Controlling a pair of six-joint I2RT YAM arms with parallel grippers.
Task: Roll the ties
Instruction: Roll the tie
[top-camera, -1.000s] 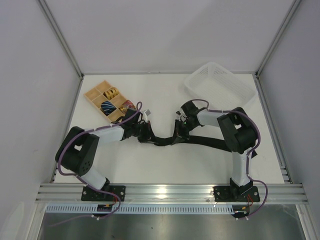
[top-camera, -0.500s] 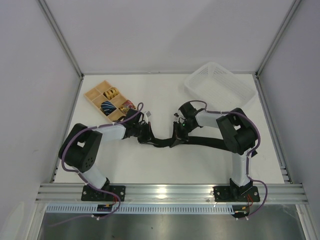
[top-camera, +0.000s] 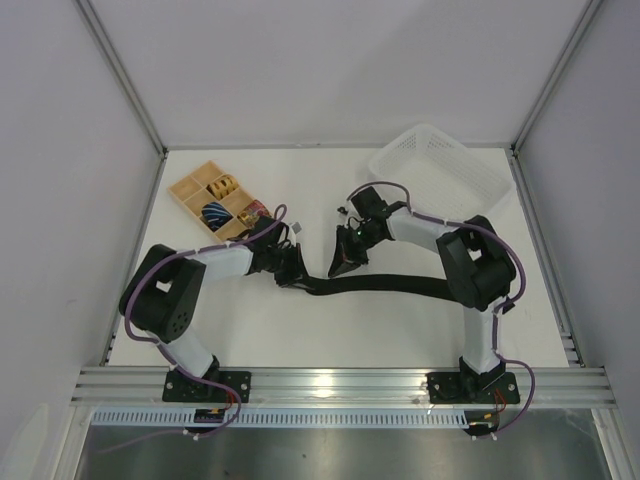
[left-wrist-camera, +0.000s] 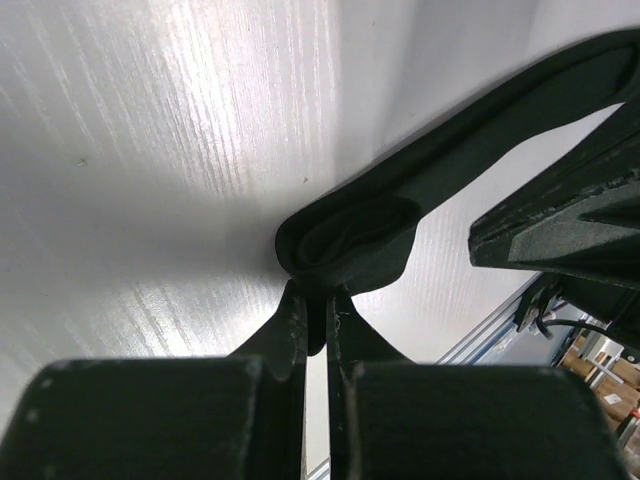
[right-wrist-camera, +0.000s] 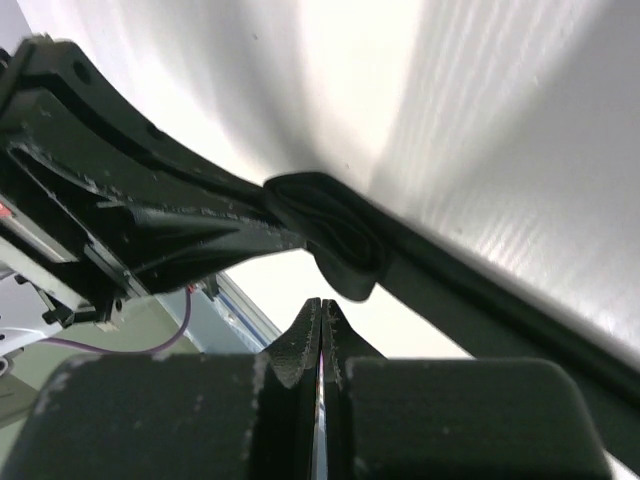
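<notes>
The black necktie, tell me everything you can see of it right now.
The black necktie is a plain, matte fabric strip lying flat across the middle of the white table. Its right end pokes out from under the right arm. Its left end is rolled into a small, loose coil of a turn or two. The left pincer is shut, pinching the coil's edge. The right pincer is shut and empty, just short of the coil and not touching it.

Robotics lab work cell: a white table is sitting boxed in by plain pale panels on aluminium frame posts, with the left arm and right arm standing bolted to an aluminium rail running along the near edge.
</notes>
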